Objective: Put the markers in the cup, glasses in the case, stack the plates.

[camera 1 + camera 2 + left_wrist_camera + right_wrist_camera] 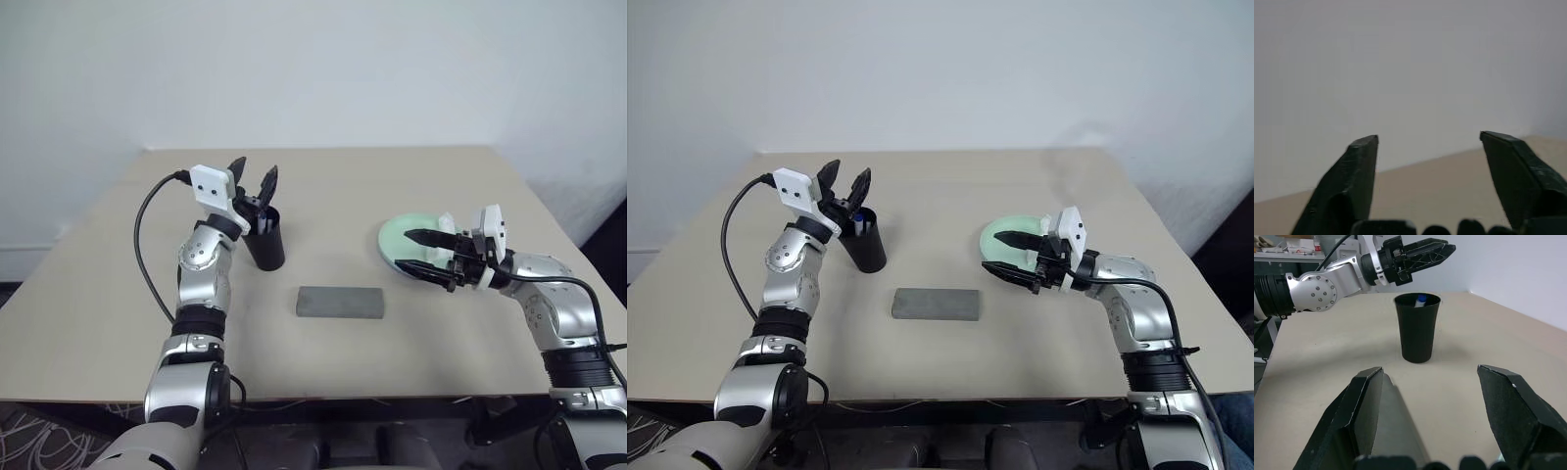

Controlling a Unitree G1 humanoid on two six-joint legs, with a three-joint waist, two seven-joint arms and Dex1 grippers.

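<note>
Now L gripper (253,176) open over cup (266,243), markers (1421,299) inside, R gripper (423,254) open

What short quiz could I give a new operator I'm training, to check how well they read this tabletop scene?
1. True or false: the grey oblong case lies shut on the table.
2. What stands inside the glossy black tapered cup? A) glasses B) markers C) a spoon
3. Which open gripper sits just above the cup's rim?

Key:
1. True.
2. B: a blue-capped marker shows at the rim.
3. The left gripper; the right gripper, also open, is by the mint green round plate.
</note>
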